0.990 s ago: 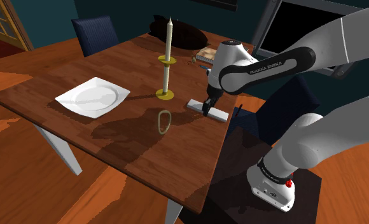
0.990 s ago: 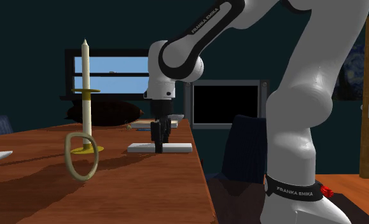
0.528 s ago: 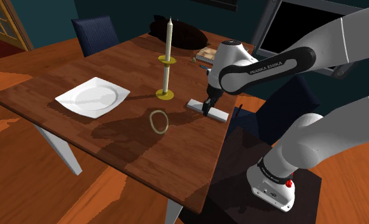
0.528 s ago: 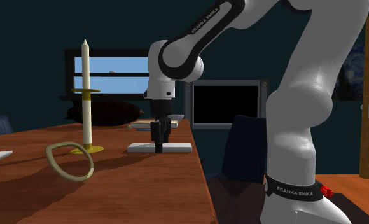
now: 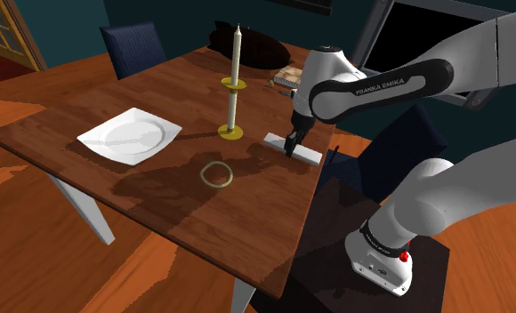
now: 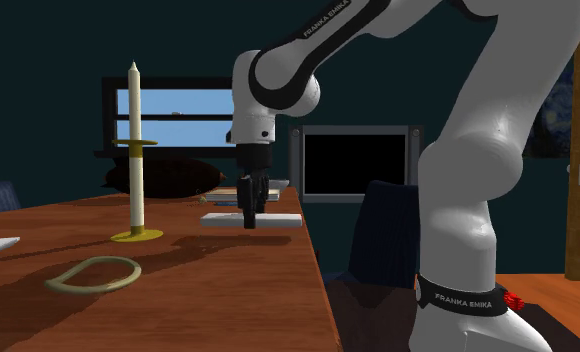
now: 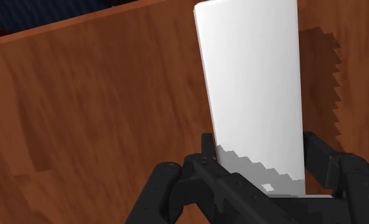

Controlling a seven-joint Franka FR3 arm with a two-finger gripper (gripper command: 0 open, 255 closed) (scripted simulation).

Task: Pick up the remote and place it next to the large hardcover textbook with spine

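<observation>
Home dining room, shown by a wooden surface [image 5: 87,124] set with a white plate [image 5: 128,135] and a tall candle [image 5: 236,76], a blue chair [image 5: 133,44] placed beside it, dark teal walls [image 5: 69,22], a window [image 6: 178,112]

Light is dim and warm, falling from above; broad soft shadows lie across the table [image 5: 87,124]. The window [image 6: 178,115] glows bright blue against dark walls [image 6: 58,50]. Beside the white remote [image 7: 253,89], its shadow has a jagged, stair-stepped edge.

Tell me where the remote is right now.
In the shoulder view the remote is clasped by the end effector near the table's edge, right of the candlestick and nearer the camera than the stacked books.
</observation>
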